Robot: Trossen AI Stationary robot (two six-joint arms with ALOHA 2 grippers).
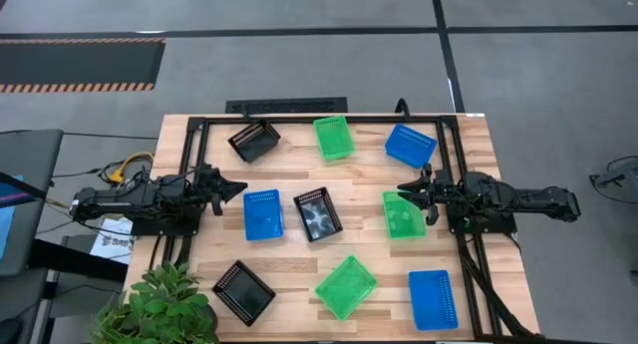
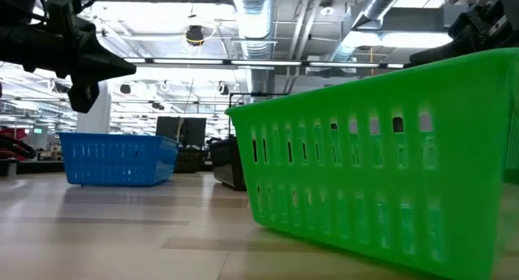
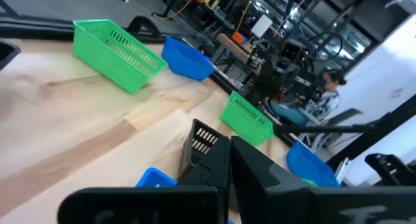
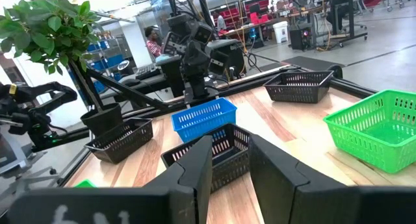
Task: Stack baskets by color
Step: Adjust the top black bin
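Note:
Several baskets stand apart, bottoms on the wooden table [image 1: 299, 264]. Three are black [image 1: 253, 141] [image 1: 317, 213] [image 1: 243, 291]. Three are green [image 1: 334, 138] [image 1: 403, 213] [image 1: 346, 286]. Three are blue [image 1: 411, 145] [image 1: 263, 214] [image 1: 433, 298]. My left gripper [image 1: 237, 191] hovers at the table's left side, shut and empty, pointing level toward the middle blue basket [image 3: 155, 179]. My right gripper [image 1: 407, 191] hovers at the right side above the middle green basket's far edge. It is open [image 4: 231, 149], nothing between its fingers, and faces the middle black basket [image 4: 221, 152].
A potted plant [image 1: 159, 304] stands at the table's near left corner. A black frame [image 1: 329, 117] runs along the far edge and both sides. Bare wood lies between the baskets. In the low view the near green basket [image 2: 381, 158] fills the right side.

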